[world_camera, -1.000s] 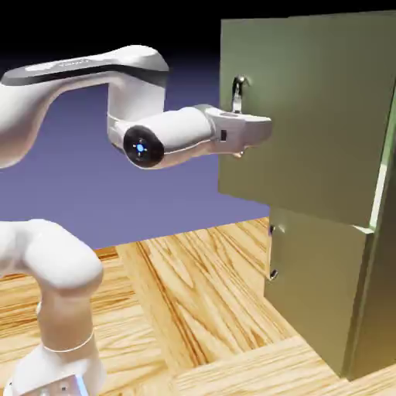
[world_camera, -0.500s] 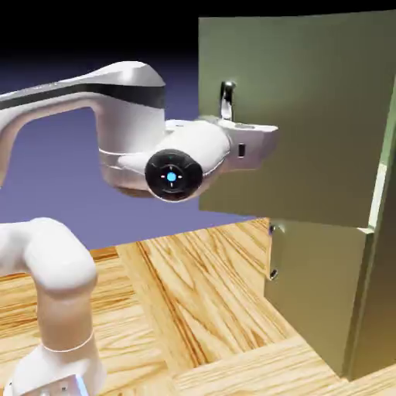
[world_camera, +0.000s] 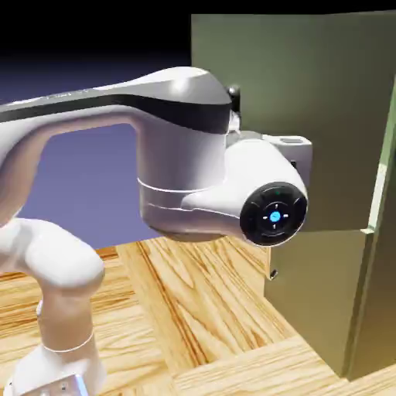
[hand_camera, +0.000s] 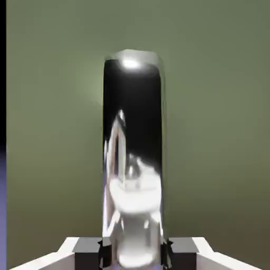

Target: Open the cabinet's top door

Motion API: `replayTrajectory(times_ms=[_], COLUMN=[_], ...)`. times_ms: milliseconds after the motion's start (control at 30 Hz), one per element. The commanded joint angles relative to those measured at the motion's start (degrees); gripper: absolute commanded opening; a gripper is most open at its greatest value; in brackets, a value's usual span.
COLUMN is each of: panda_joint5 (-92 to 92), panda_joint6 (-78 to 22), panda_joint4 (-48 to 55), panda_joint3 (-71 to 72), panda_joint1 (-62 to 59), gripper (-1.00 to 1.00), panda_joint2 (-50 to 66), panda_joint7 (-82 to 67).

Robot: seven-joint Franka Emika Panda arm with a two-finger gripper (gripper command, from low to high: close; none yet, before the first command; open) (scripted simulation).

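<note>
Blue-violet backdrop (world_camera: 85, 186) under black; pale, boldly grained wood surface (world_camera: 166, 309); one olive-green cabinet (world_camera: 379, 309) at the exterior view's right; one white arm (world_camera: 182, 155); two doors, the top door (world_camera: 325, 77) swung out above the lower door (world_camera: 317, 286); one silvery upper handle (hand_camera: 132, 132), gripped between the gripper's (hand_camera: 135, 256) two fingertips (hand_camera: 88, 252).

The olive-green top door (world_camera: 332, 100) is swung partway open, its shiny metal bar handle (hand_camera: 133, 158) now seen upright against the flat panel.
</note>
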Motion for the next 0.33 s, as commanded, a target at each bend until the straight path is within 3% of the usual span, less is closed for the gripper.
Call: replayTrajectory(times_ms=[0,267,300], panda_joint5=[-0.7,-5.0,-5.0], panda_joint6=[-1.8,-14.0,-14.0], panda_joint4=[2.1,17.2,17.2], panda_joint3=[-1.5,-10.7,-10.7], panda_joint1=[2.0,16.8,16.8], gripper=[-1.00,-1.00,1.00], panda_joint2=[0.0,-1.9,-1.9], panda_joint7=[0.3,3.6,3.6])
